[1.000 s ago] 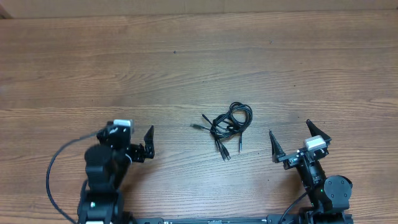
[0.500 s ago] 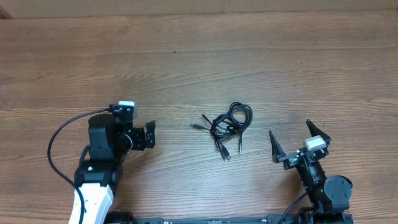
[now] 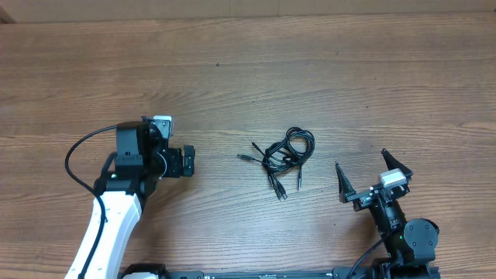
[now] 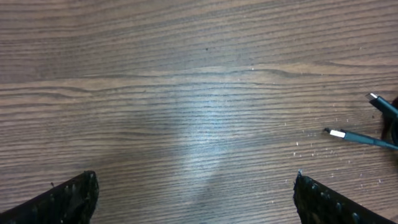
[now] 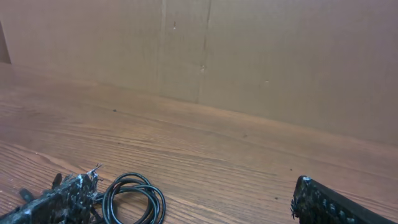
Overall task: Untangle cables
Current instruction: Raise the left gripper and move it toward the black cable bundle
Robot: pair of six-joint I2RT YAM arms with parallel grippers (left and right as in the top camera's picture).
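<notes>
1. Cables (image 3: 283,159): one tangled bunch mid-table (image 3: 248,70), with the loop on its right side and plug ends splayed left and toward the arms. Nothing touches it.
2. Left gripper (image 3: 189,161): fingers spread wide, empty, near the bunch's left and pointing down at bare table. Plug tips (image 4: 339,133) show at the edge of its wrist view.
3. Right gripper (image 3: 361,161): fingers spread wide, empty, near the bunch's right.
4. Step, by my reading: approach, no grasp yet. Next move: pinch one plug end, pin the loop with the other gripper, draw apart.

table (image 3: 310,70): wood grain, smooth, faint sheen
cables (image 3: 277,159): black, glossy plastic sheath; metal-tipped plugs
back panel (image 5: 280,62): brown, matt
</notes>
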